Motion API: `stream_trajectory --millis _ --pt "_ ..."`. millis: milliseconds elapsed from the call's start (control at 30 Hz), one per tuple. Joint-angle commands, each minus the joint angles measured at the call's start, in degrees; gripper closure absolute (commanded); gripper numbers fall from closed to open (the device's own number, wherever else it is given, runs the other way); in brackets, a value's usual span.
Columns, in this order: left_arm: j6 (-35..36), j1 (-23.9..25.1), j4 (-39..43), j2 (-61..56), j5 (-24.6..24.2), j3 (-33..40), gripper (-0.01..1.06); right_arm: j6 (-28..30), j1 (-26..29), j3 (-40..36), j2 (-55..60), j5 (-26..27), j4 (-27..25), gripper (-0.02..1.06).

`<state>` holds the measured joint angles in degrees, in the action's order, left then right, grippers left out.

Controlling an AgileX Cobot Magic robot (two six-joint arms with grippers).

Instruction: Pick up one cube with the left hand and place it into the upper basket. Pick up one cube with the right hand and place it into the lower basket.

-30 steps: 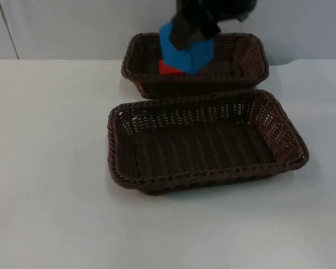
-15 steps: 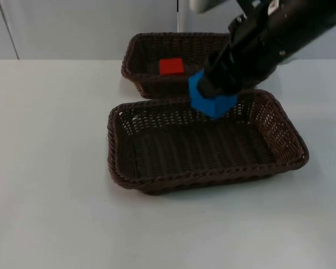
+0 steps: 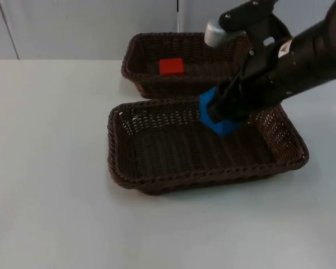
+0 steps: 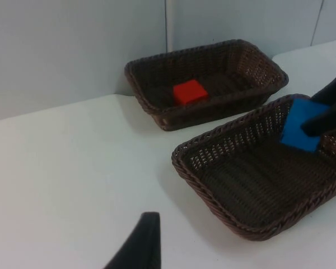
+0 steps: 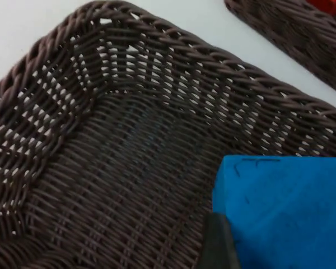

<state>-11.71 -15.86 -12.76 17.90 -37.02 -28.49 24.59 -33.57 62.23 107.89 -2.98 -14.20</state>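
Right gripper (image 3: 227, 115) grasping blue cube (image 3: 217, 119), now lower and further right inside lower basket (image 3: 129, 174), red cube (image 3: 171, 66) unmoved in upper basket (image 3: 135, 73), left gripper's state cannot be told.

White table top (image 3: 50, 168), grey partition wall (image 3: 73, 28) behind it

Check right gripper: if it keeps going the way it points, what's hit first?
Likely the woven floor of the lower basket: the right gripper holds the blue cube above it, angled down. Depth uncertain.

Lower basket (image 3: 157, 182) floor open; walls low.
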Motion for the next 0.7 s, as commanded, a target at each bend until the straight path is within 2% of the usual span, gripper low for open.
stream_trajectory --millis 0,233,333,567,667 --pt "0.3 -0.1 0.2 -0.3 0.9 0.2 0.00 0.3 0.2 -0.6 0.1 3.0 -1.0 1.05" --pt "0.3 -0.1 0.2 -0.3 0.9 0.2 0.00 0.3 0.2 -0.6 4.2 5.1 -1.5 1.05" --pt "0.3 -0.1 0.2 -0.3 0.9 0.2 0.00 -2.6 0.2 -0.6 6.9 6.9 -1.5 1.05" --pt "0.3 -0.1 0.2 -0.3 0.9 0.2 0.00 -4.2 0.2 -0.6 10.1 8.8 -1.6 1.05" --pt "0.3 -0.1 0.2 -0.3 0.9 0.2 0.00 -4.2 0.2 -0.6 10.2 8.8 -1.6 0.97"
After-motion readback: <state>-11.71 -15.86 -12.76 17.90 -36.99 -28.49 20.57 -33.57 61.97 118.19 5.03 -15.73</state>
